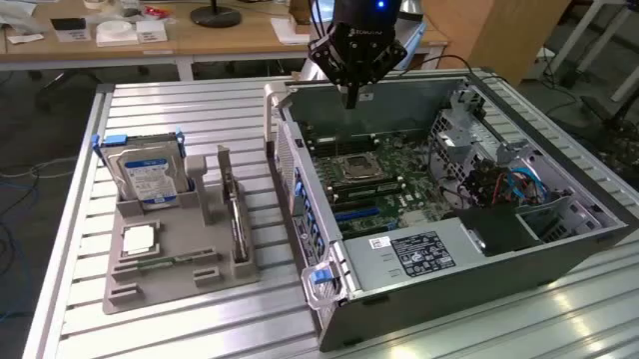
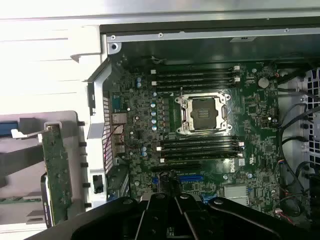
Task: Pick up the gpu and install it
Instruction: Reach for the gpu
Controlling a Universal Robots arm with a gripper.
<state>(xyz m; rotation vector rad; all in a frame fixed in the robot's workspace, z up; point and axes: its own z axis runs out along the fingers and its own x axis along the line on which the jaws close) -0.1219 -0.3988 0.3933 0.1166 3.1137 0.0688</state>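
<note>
The gpu [image 1: 236,218] stands on edge in a slot of the grey holder [image 1: 179,280] on the exterior view's left, beside the open computer case [image 1: 479,262]. In the wrist view the gpu [image 2: 56,175] shows a green-brown face with a metal bracket at one end. My gripper [image 1: 352,99] hangs shut and empty above the far end of the case, over the motherboard [image 1: 375,176]. Its dark fingers [image 2: 192,217] are pressed together. The gripper is well apart from the gpu.
A blue-labelled hard drive [image 1: 150,176] stands at the back of the holder, with a slim green memory stick [image 1: 164,262] and a white square part [image 1: 138,238] lying in it. The case holds a CPU socket [image 2: 205,114], cables [image 1: 504,183] and a drive cage. A desk with clutter stands behind.
</note>
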